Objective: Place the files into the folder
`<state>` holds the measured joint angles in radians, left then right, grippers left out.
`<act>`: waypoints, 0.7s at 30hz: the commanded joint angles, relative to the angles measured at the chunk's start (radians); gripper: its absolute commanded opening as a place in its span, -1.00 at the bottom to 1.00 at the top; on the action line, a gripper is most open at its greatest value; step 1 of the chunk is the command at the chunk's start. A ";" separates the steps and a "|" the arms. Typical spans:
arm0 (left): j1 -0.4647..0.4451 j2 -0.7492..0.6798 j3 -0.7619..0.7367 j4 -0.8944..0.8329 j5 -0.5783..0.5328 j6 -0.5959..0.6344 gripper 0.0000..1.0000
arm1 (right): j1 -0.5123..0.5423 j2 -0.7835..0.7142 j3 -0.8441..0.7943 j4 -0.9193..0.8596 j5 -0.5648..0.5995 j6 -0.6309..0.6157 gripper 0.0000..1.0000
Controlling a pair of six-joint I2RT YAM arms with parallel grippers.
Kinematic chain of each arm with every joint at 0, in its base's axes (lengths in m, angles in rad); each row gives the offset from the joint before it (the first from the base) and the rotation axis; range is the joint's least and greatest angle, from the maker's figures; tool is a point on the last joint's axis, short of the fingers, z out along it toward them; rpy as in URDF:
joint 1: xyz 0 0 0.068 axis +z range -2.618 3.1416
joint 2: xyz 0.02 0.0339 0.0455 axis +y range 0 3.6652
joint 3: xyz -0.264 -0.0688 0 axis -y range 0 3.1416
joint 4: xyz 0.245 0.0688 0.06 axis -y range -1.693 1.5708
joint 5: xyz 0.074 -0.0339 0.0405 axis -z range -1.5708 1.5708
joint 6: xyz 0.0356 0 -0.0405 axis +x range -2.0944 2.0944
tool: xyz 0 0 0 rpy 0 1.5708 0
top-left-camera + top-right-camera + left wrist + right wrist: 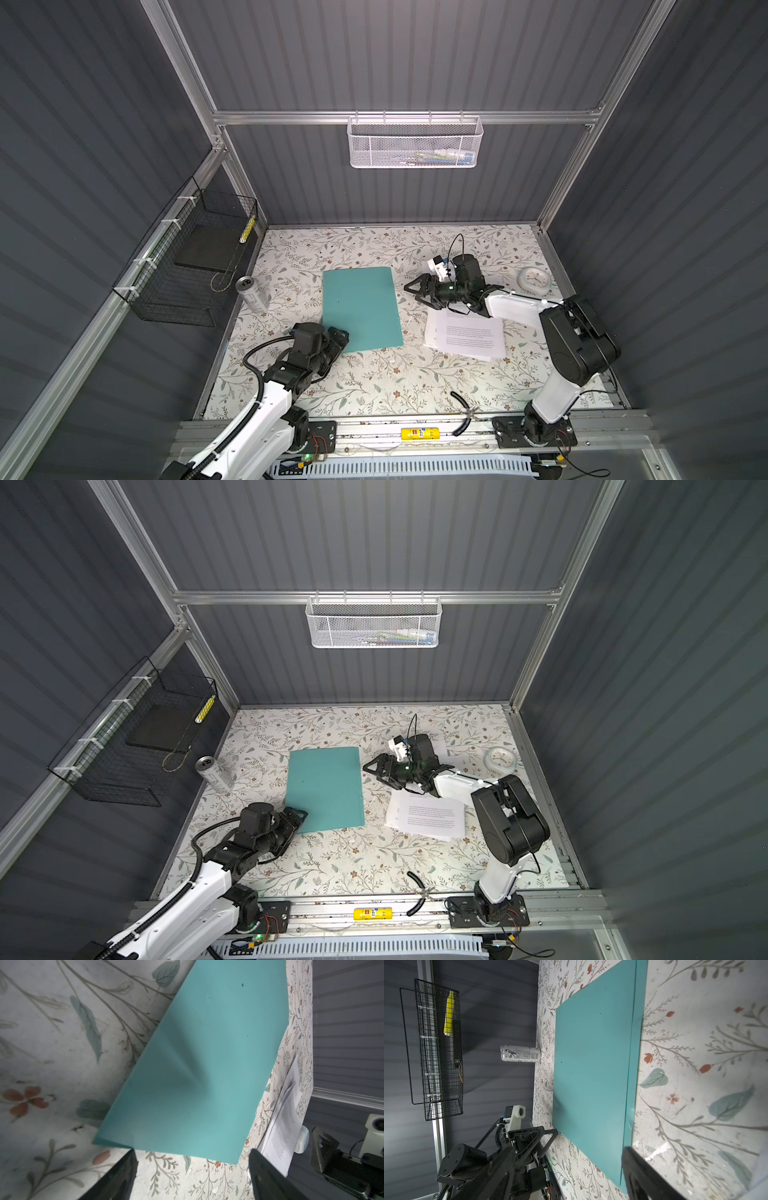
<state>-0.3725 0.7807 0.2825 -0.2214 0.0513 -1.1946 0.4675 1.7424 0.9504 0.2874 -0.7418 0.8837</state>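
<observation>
The teal folder (361, 309) (324, 789) lies shut and flat on the floral table in both top views. The files (465, 336) (428, 814), a loose stack of white printed sheets, lie just to its right. My left gripper (343, 332) (301, 812) sits at the folder's near left corner. In the left wrist view it (191, 1159) is open, with the folder (207, 1064) edge just past its fingertips and the files (284, 1122) off to one side. My right gripper (409, 289) (368, 766) hovers open beside the folder's far right edge. In the right wrist view it (566, 1165) holds nothing, and the folder (591, 1074) lies ahead.
A drink can (251, 293) stands left of the folder, and a white clock (535, 280) lies at the far right. A black wire basket (187, 266) hangs on the left wall, a white mesh basket (415, 141) on the back wall. A pair of black-handled pliers (461, 411) lies near the front rail.
</observation>
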 commanded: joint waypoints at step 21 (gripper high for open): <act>-0.039 -0.040 -0.037 0.016 -0.019 -0.018 0.67 | 0.010 0.036 0.020 0.058 -0.024 0.044 0.62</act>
<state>-0.4053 0.7853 0.2497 -0.0952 0.0372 -1.2240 0.4717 1.7596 0.9504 0.3248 -0.7521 0.9173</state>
